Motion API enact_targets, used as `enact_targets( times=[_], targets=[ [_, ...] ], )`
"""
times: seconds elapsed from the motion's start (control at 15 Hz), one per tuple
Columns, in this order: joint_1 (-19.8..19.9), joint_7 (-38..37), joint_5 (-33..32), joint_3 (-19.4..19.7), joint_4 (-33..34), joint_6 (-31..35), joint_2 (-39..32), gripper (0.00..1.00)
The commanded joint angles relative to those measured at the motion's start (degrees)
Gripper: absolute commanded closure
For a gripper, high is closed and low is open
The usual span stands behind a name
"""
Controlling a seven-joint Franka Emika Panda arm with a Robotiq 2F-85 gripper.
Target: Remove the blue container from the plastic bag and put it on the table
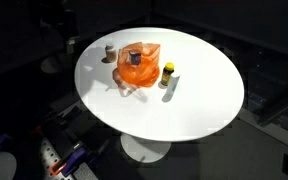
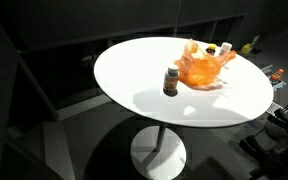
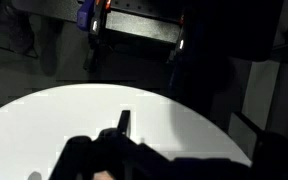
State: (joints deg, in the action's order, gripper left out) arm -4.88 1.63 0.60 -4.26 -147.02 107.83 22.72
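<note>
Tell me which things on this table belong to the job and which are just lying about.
Job: small blue container, sitting inside the translucent orange plastic bag; round white table.
Lying about: small yellow-capped bottle; small dark jar with a pale lid.

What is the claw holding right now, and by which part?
Nothing, apparently: the claw is off to the side of the white table; the blue container sits in the orange plastic bag.

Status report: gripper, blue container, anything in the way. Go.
Gripper off to the side of the white table, open. Blue container in the orange plastic bag, untouched. Yellow-capped bottle and small jar flank the bag.
</note>
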Motion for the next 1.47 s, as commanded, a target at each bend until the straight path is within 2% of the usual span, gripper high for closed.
enact_targets(
  times=[0.0, 0.27, 0.73, 1.0, 1.4],
  targets=[
    [-0.1, 0.0, 0.0, 0.1, 0.1, -0.1, 0.0, 0.00],
    [-0.1, 0.0, 0.0, 0.1, 0.1, -0.1, 0.0, 0.00],
    [0.4, -1.1, -2.6, -0.5, 5.8, -1.1, -2.2, 0.00],
    [1.5, -2.2, -4.4, -0.1, 10.8, -0.9, -5.5, 0.00],
    [5.0, -8.2, -5.9, 1.6, 16.7, 1.4, -14.0, 0.00]
  ],
)
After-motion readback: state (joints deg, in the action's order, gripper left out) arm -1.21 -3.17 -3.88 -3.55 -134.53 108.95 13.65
